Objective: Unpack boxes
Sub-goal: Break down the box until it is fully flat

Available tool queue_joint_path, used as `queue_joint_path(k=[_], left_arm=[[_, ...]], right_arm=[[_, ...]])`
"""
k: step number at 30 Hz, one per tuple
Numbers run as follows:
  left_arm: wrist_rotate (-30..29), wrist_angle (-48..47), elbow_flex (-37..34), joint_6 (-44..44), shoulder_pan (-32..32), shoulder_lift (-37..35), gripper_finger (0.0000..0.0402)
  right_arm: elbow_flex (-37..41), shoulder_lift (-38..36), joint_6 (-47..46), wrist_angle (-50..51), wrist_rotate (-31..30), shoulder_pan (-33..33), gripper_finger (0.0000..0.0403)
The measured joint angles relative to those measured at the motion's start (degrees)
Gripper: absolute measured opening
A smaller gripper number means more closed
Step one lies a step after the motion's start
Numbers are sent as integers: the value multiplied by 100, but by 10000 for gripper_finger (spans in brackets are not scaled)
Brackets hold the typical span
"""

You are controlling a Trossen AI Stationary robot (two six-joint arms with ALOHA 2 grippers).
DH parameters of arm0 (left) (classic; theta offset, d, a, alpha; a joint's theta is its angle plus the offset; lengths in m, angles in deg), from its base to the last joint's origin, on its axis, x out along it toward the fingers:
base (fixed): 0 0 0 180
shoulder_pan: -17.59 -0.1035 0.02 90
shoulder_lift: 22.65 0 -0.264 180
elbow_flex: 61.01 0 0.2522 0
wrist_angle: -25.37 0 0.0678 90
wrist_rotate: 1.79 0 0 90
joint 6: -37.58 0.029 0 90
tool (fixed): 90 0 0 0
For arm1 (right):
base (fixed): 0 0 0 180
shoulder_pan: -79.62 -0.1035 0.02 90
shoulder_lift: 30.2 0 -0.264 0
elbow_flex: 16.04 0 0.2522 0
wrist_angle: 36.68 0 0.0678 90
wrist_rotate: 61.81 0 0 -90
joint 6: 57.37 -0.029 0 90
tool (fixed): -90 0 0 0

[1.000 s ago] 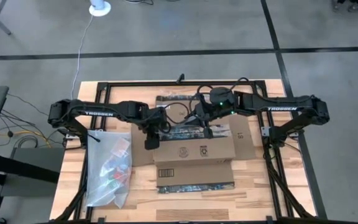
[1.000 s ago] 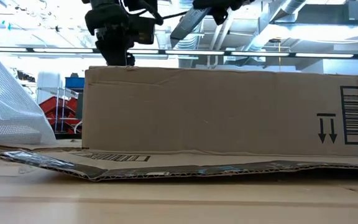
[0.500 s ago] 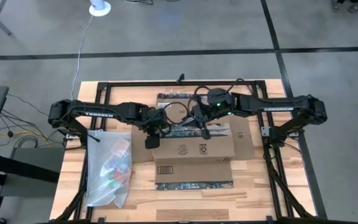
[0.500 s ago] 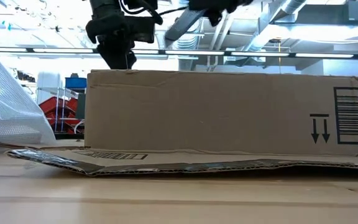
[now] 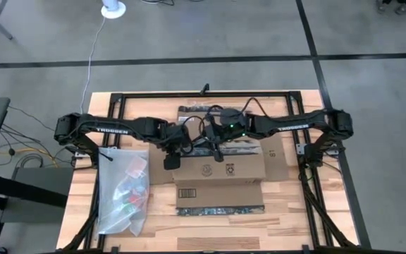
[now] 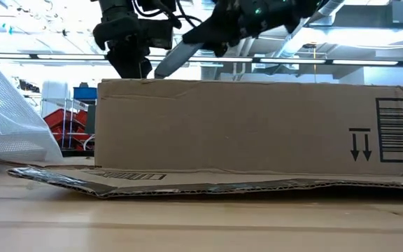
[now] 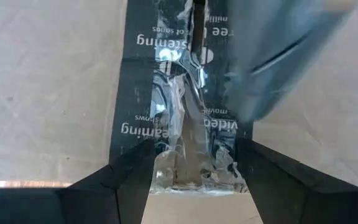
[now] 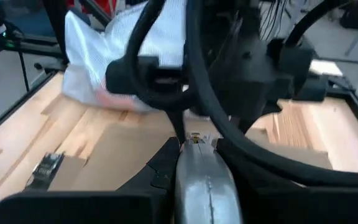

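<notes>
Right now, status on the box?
Left gripper open astride torn tape. Right gripper shut on metal tool above box. Plastic bag beside box, clear of both.

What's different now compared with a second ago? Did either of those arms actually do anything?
The right gripper slid leftward across the top of the cardboard box, ending close beside the left gripper. The box shifted very slightly on the table. The left gripper barely moved from the box's left end, and the clear plastic bag stayed put.

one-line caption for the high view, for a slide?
Both grippers, left and right, over the box; bag beside it.
</notes>
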Motion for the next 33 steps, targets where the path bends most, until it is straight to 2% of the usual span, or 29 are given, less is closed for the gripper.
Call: queue_joint_path(k=[14, 22, 33], left_arm=[[19, 162, -46, -4, 44, 0, 218], [24, 140, -50, -44, 47, 9, 218], [27, 129, -50, -57, 47, 9, 218]], right_arm=[[0, 155, -120, -218, 1, 41, 64], [-7, 516, -236, -451, 1, 30, 64], [-22, 514, -70, -223, 14, 79, 64]])
